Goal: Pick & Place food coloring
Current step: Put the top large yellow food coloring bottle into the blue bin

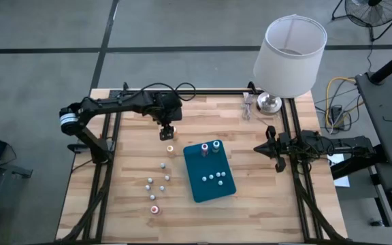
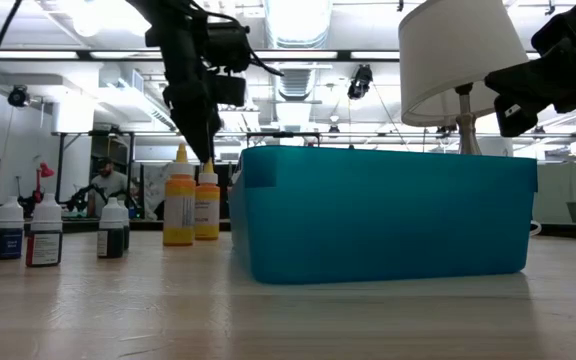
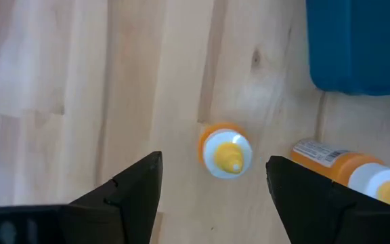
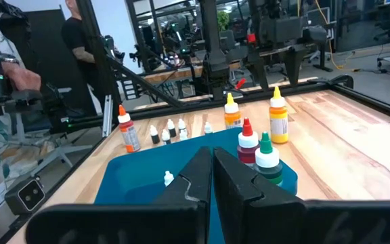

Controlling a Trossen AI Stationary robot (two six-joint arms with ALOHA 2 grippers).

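Yellow-tipped food coloring bottle (image 3: 225, 152) stands directly below the wide-spread left claw (image 3: 212, 186); right claw (image 4: 212, 177), pinched empty, waits apart.

The food coloring (image 1: 156, 184) is a bunch of tiny bottles standing upright on the wood. Some more stand in the teal tray (image 1: 227, 188) at 3 o'clock.
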